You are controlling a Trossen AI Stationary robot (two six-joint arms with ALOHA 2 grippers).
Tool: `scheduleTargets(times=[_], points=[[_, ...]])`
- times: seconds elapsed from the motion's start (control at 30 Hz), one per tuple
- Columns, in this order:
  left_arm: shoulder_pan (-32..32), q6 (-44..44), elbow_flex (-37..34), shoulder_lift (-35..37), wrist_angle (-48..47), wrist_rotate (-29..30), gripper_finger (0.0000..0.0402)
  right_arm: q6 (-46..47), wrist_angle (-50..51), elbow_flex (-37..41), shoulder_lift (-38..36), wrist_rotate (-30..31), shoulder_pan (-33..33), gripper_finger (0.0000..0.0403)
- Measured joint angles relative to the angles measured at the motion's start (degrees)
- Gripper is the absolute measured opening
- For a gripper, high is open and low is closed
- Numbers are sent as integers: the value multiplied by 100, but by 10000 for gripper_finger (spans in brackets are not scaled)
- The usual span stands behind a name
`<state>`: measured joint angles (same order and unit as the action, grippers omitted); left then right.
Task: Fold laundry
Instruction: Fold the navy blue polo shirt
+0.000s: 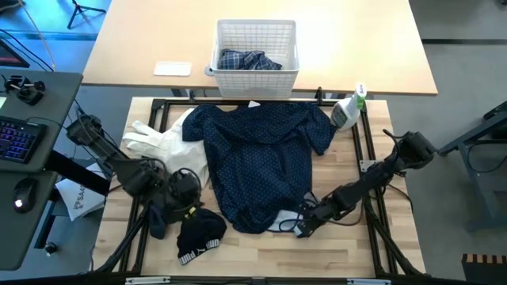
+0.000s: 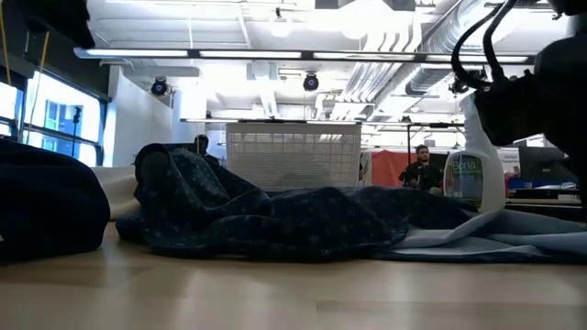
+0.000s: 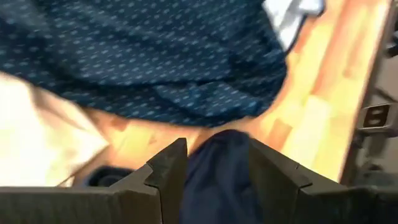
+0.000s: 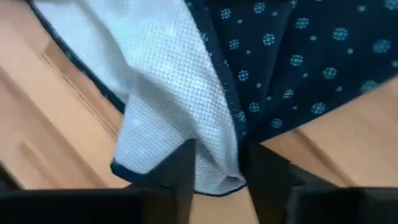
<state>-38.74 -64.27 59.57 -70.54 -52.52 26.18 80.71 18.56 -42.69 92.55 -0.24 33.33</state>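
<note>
Reaching low, right pincer [image 1: 303, 228] at navy shirt [image 1: 257, 162] hem

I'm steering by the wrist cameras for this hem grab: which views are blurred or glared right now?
Left wrist view: smeared, the navy dotted shirt soft. Right wrist view: crisp, the shirt's pale hem lining shows its weave. Low view: ceiling lights blow out, the basket hazy. High view: evenly lit.
</note>
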Motion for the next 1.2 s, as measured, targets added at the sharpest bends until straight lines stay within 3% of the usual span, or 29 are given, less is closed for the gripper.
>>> scheduleTargets(times=[0.13, 0.27, 0.37, 0.47, 0.63, 0.77, 0.9, 1.07, 1.2], points=[[-54, 62, 0, 4, 337, 19, 151, -287, 401, -293, 2, 137, 157, 16], [-83, 224, 0, 4, 640, 34, 151, -722, 2594, -1406, -132, 589, 406, 13], [-83, 355, 0, 4, 720, 97, 151, -1063, 4500, -2476, -126, 1330, 759, 4], [-81, 543, 0, 4, 728, 144, 151, -1315, 5340, -3312, -142, 1997, 1169, 10], [-29, 758, 0, 4, 724, 303, 151, -1939, 4591, -3234, -137, 1807, 1825, 6], [-24, 875, 0, 4, 724, 620, 151, -1932, 3832, -2409, -124, 662, 2192, 18], [-24, 903, 0, 4, 724, 742, 151, -1485, 4093, -2114, -124, -287, 2139, 67], [-24, 903, 0, 4, 722, 746, 151, -1414, 4260, -2464, -140, -106, 1923, 147], [13, 897, 0, 4, 724, 747, 151, -2119, 2743, -2464, -137, 1015, 1820, 180]])
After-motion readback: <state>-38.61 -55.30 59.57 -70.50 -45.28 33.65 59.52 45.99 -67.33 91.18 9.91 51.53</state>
